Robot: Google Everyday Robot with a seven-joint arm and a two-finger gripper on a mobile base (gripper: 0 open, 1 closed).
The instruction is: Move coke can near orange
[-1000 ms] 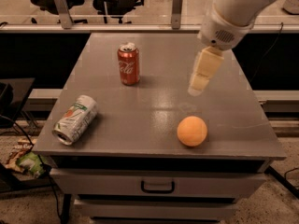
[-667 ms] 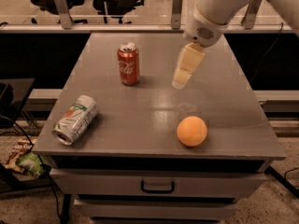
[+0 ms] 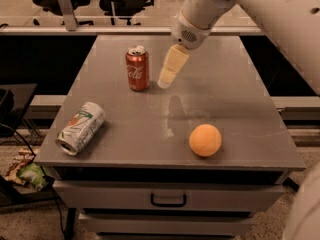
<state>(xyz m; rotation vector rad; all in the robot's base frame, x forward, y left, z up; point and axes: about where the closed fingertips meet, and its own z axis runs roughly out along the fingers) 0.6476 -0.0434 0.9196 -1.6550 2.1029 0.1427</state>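
Observation:
The red coke can (image 3: pixel 137 68) stands upright on the grey table (image 3: pixel 225 84), at the back left of centre. The orange (image 3: pixel 205 140) lies near the front edge, right of centre, well apart from the can. My gripper (image 3: pixel 164 81) hangs from the white arm that comes in from the upper right. It points down and to the left, its tip just right of the coke can at about the height of the can's top. A narrow gap shows between it and the can. It holds nothing that I can see.
A silver-and-green can (image 3: pixel 81 128) lies on its side near the table's front left corner. A drawer with a dark handle (image 3: pixel 168 200) sits under the tabletop. Office chairs stand behind the table. A crumpled bag (image 3: pixel 27 174) lies on the floor at left.
My gripper has moved left across the table, from right of centre to right beside the coke can. The cans and the orange have not moved.

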